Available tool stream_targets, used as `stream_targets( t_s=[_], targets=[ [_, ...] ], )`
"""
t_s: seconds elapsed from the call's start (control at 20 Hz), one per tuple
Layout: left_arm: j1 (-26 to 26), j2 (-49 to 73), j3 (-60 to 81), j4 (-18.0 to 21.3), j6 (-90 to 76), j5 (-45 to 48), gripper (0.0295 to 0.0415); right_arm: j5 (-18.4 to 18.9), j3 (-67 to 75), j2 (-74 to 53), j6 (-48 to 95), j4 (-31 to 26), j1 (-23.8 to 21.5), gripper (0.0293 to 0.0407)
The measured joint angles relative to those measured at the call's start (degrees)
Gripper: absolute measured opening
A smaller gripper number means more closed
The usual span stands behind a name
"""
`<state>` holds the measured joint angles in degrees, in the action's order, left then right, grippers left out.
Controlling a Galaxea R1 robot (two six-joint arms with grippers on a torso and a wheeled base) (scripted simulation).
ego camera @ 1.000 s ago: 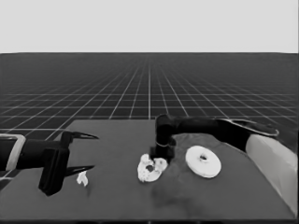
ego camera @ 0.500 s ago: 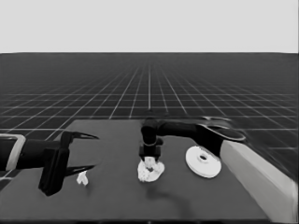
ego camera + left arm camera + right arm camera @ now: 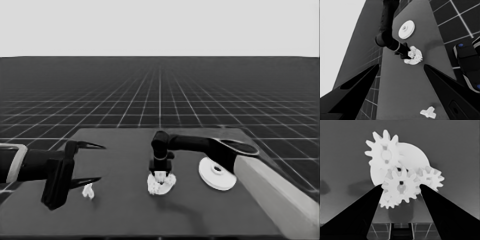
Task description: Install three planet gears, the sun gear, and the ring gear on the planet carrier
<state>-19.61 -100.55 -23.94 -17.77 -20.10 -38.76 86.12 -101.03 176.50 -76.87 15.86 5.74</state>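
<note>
No brand, label or legible writing appears on any part or on the rig.

Nearest the camera in the head view, the table [image 3: 125, 220] shows a broad bare strip along its near edge. At the left end, the left gripper [image 3: 92, 162] hangs over the surface, parked; its two fingers stand spread apart and grasp nothing. A thin white piece [image 3: 88, 191] lies on the table just under and beside the lower finger, apart from it.

At mid-table, the right gripper [image 3: 160, 174] points straight down onto the smaller round part [image 3: 161, 185]. In the right wrist view, one gear [image 3: 401, 186] sits between the two fingers [image 3: 365, 212], over the middle of the smaller round part [image 3: 415, 157]; each finger's inner edge meets the gear's teeth, so the fingers are closed on this gear. Three more gears lie on the same part: one on its far side [image 3: 384, 152], one beside the right-hand finger [image 3: 431, 178], and one partly hidden under the centre gear [image 3: 387, 202]. Whether the held gear is fully seated cannot be told.

To the right of this group, well apart from it, the larger round part [image 3: 216, 173] lies flat near the right arm's pale section. Open table remains behind the assembly up to the far edge.
</note>
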Motion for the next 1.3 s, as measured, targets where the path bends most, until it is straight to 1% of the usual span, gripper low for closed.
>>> stream_targets(
  t_s=[1.3],
  targets=[
    [0.0,0.0,0.0,0.0,0.0,0.0,0.0385,0.0,0.0,0.0,-15.3,0.0,0.0,0.0309]
  ],
)
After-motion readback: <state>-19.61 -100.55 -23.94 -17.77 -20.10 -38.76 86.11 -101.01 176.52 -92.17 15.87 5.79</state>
